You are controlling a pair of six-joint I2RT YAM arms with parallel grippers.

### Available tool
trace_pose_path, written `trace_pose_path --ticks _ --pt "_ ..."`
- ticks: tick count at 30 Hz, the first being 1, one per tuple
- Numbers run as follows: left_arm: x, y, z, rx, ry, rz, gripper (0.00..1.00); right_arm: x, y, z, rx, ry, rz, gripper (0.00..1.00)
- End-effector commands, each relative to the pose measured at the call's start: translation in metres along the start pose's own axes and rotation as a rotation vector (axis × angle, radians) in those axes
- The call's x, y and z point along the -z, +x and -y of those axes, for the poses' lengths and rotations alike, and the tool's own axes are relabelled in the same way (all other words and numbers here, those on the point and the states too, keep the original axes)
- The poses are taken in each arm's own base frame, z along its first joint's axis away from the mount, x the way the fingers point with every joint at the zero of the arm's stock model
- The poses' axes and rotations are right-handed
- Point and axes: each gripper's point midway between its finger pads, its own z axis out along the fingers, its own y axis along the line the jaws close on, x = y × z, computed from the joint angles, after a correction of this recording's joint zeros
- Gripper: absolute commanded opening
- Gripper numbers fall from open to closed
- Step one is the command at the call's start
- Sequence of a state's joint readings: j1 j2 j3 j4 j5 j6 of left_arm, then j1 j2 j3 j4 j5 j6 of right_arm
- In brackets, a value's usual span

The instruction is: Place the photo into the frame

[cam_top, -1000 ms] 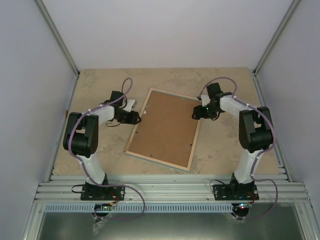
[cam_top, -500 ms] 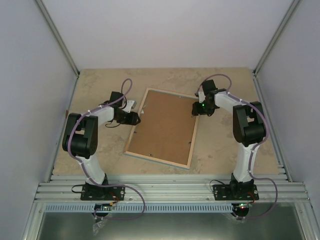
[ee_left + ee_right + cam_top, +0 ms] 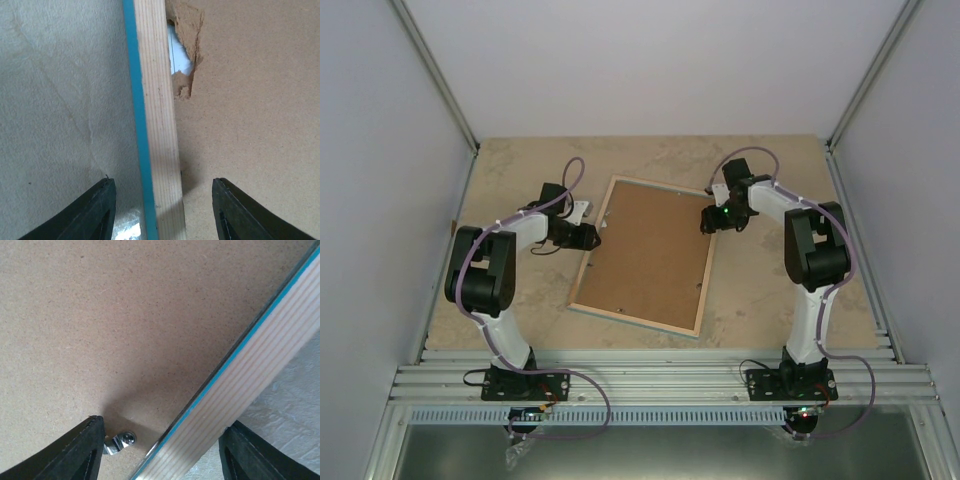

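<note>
The frame [image 3: 635, 318] lies face down in the middle of the table, its light wood back up, with the brown backing board [image 3: 650, 250] set in it. The photo is hidden. My left gripper [image 3: 598, 236] is open and straddles the frame's left rail [image 3: 155, 100], one finger over the table, the other over the board [image 3: 250, 100]. A pale sheet shows through a torn notch [image 3: 181, 57] in the board. My right gripper [image 3: 708, 222] is open and straddles the right rail [image 3: 260, 370] near the far corner, holding nothing. Both grippers also show in their wrist views, left [image 3: 161, 184] and right [image 3: 165, 421].
A small metal turn tab [image 3: 120, 441] sits on the backing board [image 3: 125, 315] beside my right gripper's inner finger. The beige table [image 3: 760, 290] is bounded by grey walls at the left, right and back. The arm bases stand at the near edge.
My right gripper has moved left and farther back along the frame's right rail. The frame's far end has shifted slightly left. The left arm has not moved.
</note>
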State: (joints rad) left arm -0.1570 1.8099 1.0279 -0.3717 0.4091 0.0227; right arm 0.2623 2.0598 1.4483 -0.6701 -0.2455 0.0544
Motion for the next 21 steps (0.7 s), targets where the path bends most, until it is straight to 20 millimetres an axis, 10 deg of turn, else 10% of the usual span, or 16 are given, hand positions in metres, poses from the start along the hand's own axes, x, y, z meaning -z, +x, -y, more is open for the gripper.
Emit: trace_pose_path --ticks 1,10,21 --pt "-0.005 0.010 -0.004 0.019 -0.011 -0.047 0.55 -0.024 0.043 0.001 0.029 0.018 -0.156 0.61" --pt "-0.007 0.009 -0.007 0.018 -0.024 -0.050 0.54 -0.036 0.073 0.022 0.161 0.102 -0.261 0.37" --pt "-0.007 0.008 -0.005 0.013 -0.012 -0.051 0.53 -0.032 0.040 0.025 0.187 0.111 -0.179 0.31"
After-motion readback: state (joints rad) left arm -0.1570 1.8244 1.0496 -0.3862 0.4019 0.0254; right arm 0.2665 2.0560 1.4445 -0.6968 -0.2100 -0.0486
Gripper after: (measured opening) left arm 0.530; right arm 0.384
